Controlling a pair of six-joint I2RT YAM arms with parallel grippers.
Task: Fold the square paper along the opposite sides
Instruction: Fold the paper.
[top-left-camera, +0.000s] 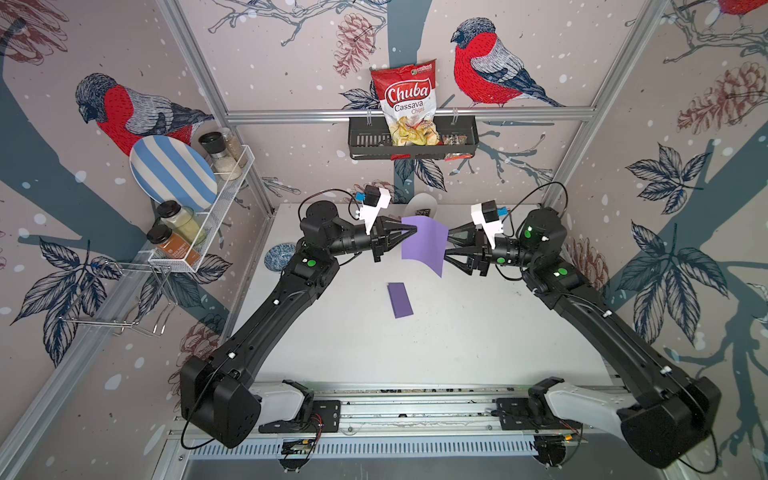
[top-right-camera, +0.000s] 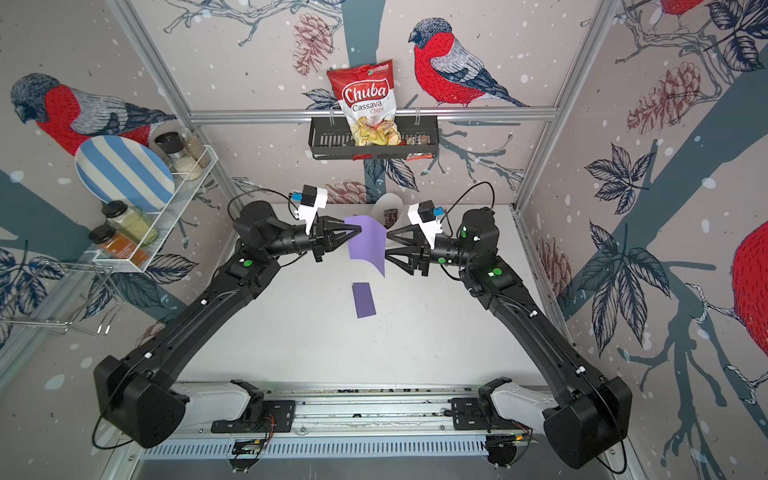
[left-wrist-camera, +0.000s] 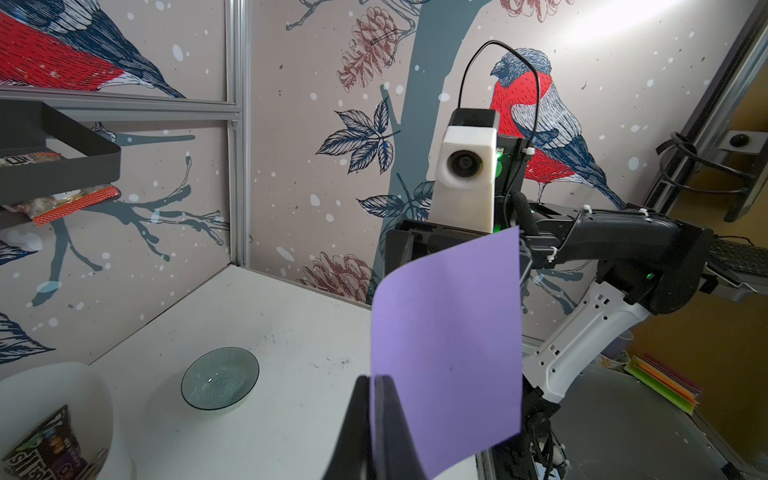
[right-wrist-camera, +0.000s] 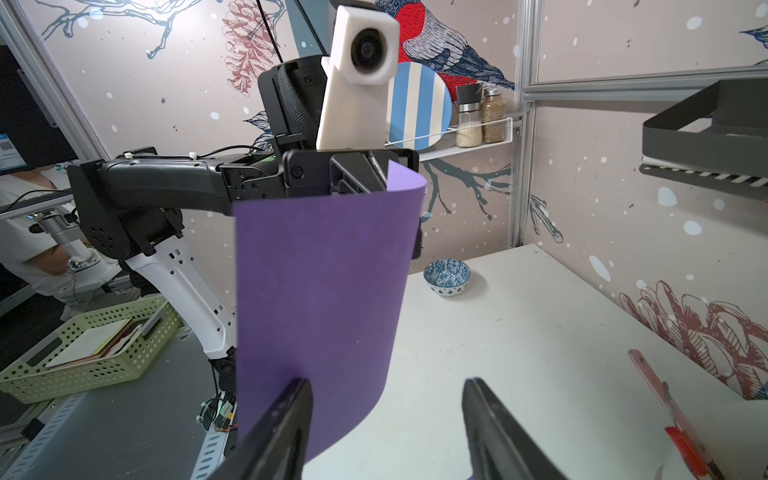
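**Operator:** Report task status, largest item first.

**Technician:** The table (top-left-camera: 457, 332) carries the work. Take its centre as the dial. Two arms reach in from 7 and 5 o'clock and meet near 12 o'clock. The square paper (top-left-camera: 424, 243) hangs there in the air, clear of the surface, bowed but showing no crease. The left gripper (top-left-camera: 412, 230) is fully closed on the sheet's 9 o'clock edge. The right gripper (top-left-camera: 446, 245) stands at the 3 o'clock edge, jaws partly apart, clamping nothing. In the right wrist view one finger overlaps the sheet. Whether it touches cannot be told.

**Operator:** What is done, and what is left?

**Technician:** Done: sheet lifted and presented. Left, by my judgement: take the free edge, bring it to the opposite edge, lay the sheet down, press the crease. The fold itself has not begun.

**Operator:** Give the count.

**Technician:**
- Arms: two, with one gripper each.
- Purple sheets: two. One is held. One narrow folded piece (top-left-camera: 400, 300) lies flat near the dial centre and looks already folded.
- White tub (top-left-camera: 422, 204): one, at 12 o'clock behind the held sheet.
- Bowls: two. A blue-patterned bowl (top-left-camera: 279, 256) sits at 10 o'clock. A clear glass bowl (left-wrist-camera: 220, 384) shows in the left wrist view only.
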